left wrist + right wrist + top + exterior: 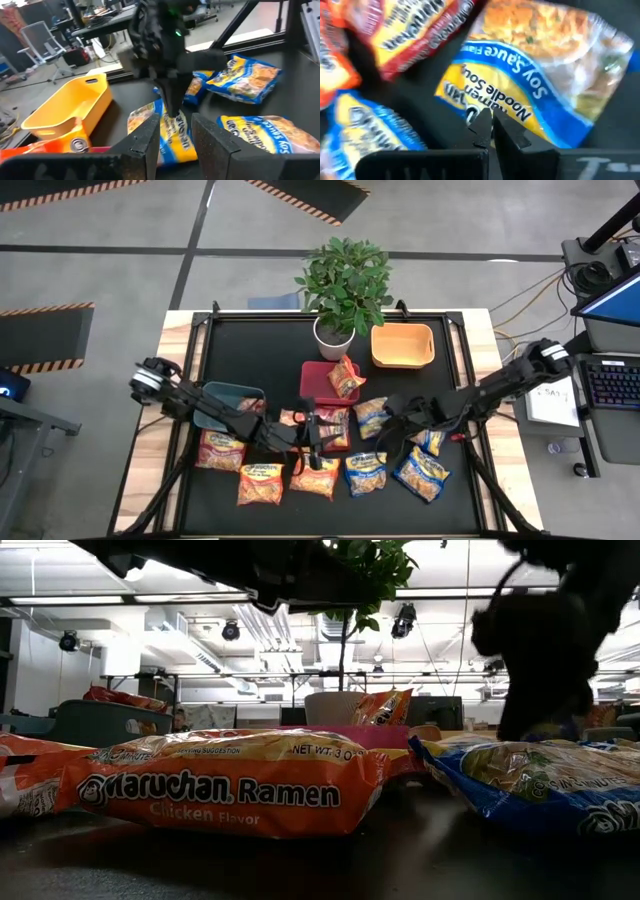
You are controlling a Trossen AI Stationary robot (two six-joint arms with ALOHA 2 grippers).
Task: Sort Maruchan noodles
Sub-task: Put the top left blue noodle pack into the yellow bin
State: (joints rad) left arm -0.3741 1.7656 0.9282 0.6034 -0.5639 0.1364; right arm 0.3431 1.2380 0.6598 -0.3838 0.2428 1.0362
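Right pincer, fingers together, points down at a blue noodle packet.

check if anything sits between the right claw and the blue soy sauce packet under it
Nothing visible does. In the right wrist view the right claw hangs directly over the blue soy sauce packet, fingers nearly together, with only bare mat and neighbouring packets off to the sides. The left claw is over the orange packets, apart from it.
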